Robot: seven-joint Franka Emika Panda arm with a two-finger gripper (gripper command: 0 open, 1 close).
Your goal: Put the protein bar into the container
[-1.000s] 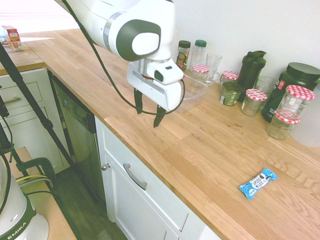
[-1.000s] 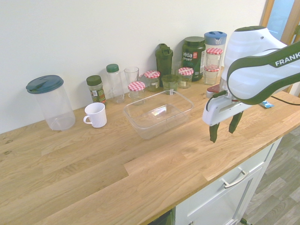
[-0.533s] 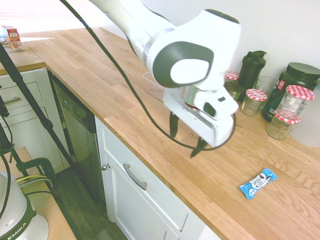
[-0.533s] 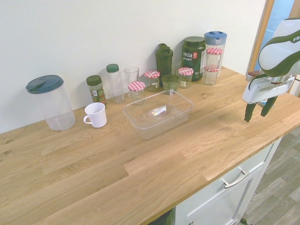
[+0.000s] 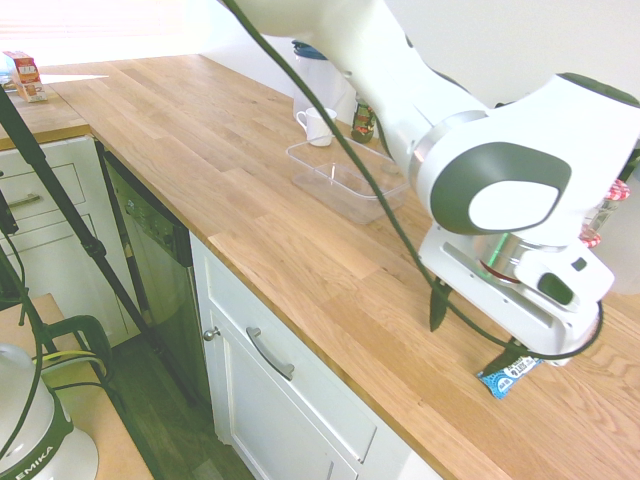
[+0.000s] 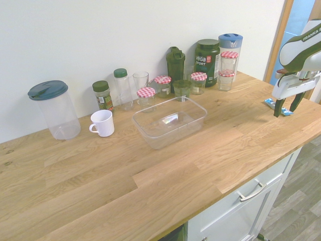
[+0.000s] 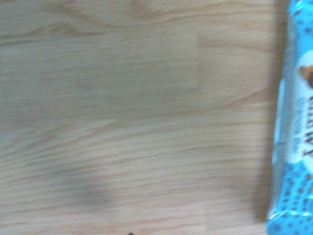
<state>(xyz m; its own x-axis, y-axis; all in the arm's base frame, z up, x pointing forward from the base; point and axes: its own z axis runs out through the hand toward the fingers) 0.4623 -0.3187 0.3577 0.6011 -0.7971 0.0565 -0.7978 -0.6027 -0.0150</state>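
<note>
**1 open gripper above the blue bar**

1 white arm reaches along the wooden countertop (image 5: 300, 250), and its gripper (image 5: 472, 338) points down with its 2 dark fingers spread wide, nothing between them. The protein bar (image 5: 505, 377) lies flat on the wood near the counter's front edge, partly hidden behind one fingertip in the first exterior view. In the second exterior view the gripper (image 6: 286, 106) hangs at the counter's far right end, over the bar (image 6: 271, 104). The wrist view shows the blue wrapper (image 7: 296, 127) along one edge of the picture, slightly blurred. The container (image 6: 169, 121) sits well apart from the bar, empty, just in front of a row of jars (image 6: 155, 90), with a white mug (image 6: 103, 123) beside it.
</note>
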